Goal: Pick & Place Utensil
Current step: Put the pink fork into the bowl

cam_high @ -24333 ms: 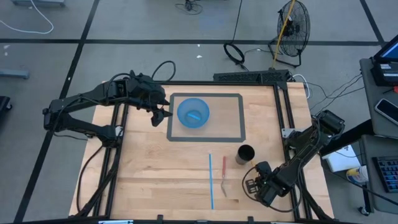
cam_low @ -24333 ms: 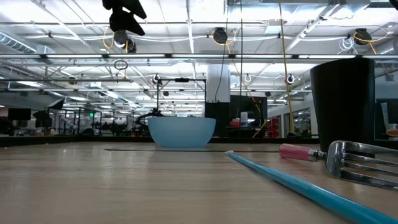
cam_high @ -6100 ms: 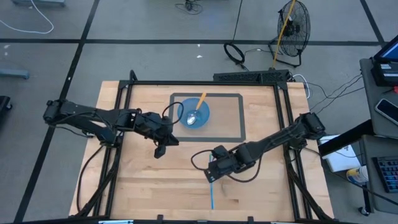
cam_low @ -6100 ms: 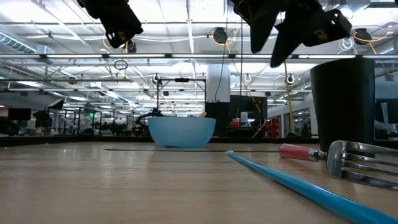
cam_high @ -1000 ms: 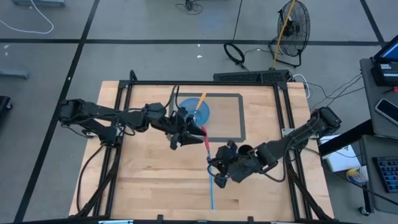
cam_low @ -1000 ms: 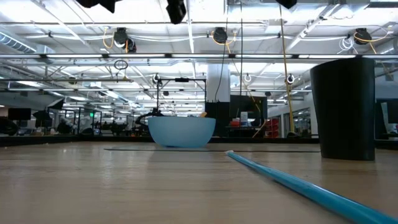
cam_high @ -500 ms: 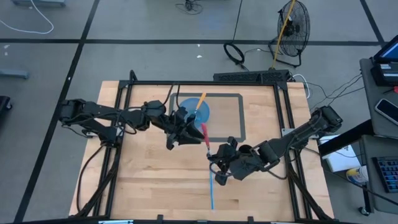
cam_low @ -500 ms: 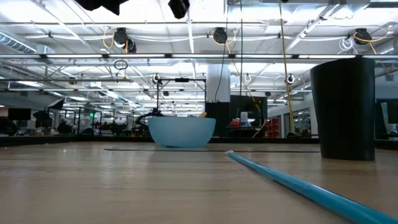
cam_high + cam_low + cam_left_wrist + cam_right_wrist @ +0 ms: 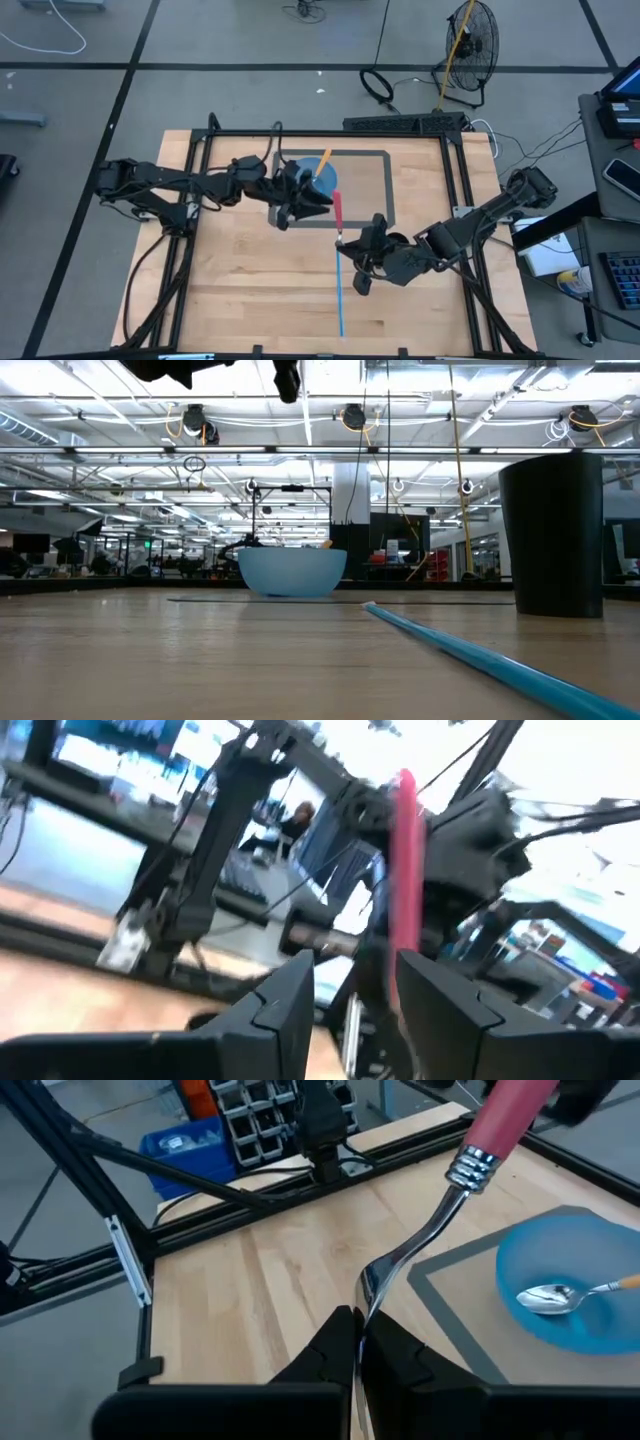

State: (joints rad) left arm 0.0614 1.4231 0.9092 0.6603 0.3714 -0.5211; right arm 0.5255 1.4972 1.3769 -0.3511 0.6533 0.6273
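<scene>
A: Where is the fork [image 9: 339, 213] held?

B: Above the tabletop's [image 9: 240, 270] middle: metal end clamped by the right end effector [image 9: 348, 243], pink handle not yet gripped by the left end effector [image 9: 322, 204].

Floor fan [image 9: 470, 45] beyond the table — blue bin [image 9: 180, 1142].

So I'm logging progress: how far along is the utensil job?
Done: an orange-handled spoon lies in the blue bowl. In hand: the pink-handled fork, right gripper on its tines, left gripper at the handle. Left: the blue stick on the table.
</scene>
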